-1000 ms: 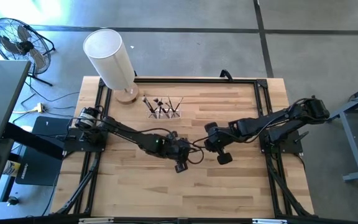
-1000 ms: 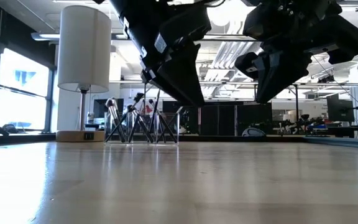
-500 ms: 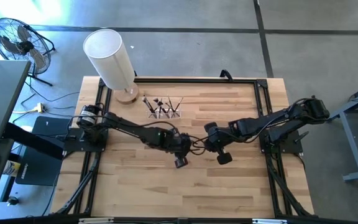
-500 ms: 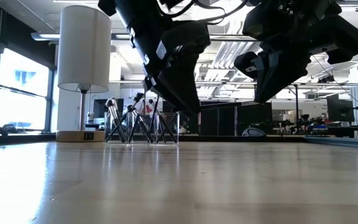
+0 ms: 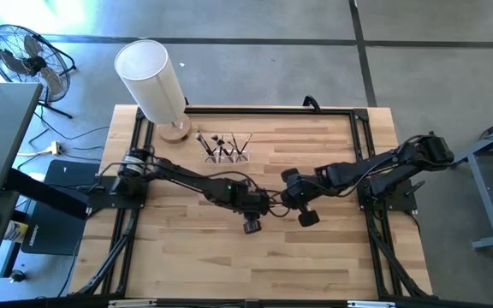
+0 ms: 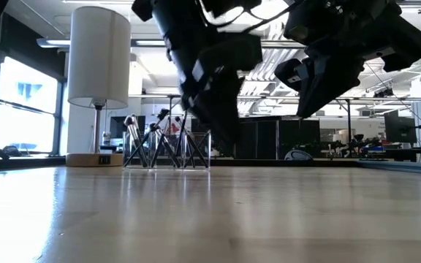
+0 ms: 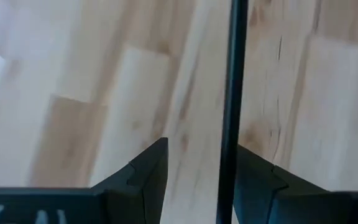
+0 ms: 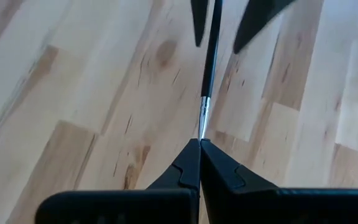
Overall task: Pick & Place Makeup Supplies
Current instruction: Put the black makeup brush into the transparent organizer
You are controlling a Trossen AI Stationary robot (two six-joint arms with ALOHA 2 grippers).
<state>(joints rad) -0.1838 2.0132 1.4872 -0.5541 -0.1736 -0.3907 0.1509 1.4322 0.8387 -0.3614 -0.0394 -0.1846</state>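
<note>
Near the table's [image 5: 187,248] centre, in front of the clear holder [image 5: 227,151] of brushes, the right gripper [image 8: 199,144] is pinching one dark-handled makeup brush [image 8: 211,43] tight; the left gripper [image 7: 197,165] is spreading its fingers around the brush's far end.

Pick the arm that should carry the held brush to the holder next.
Left, probably. The right gripper is shut on the brush at its very end. The left gripper is open around the handle, ready to take it, and the holder is on the left arm's half of the table.
</note>
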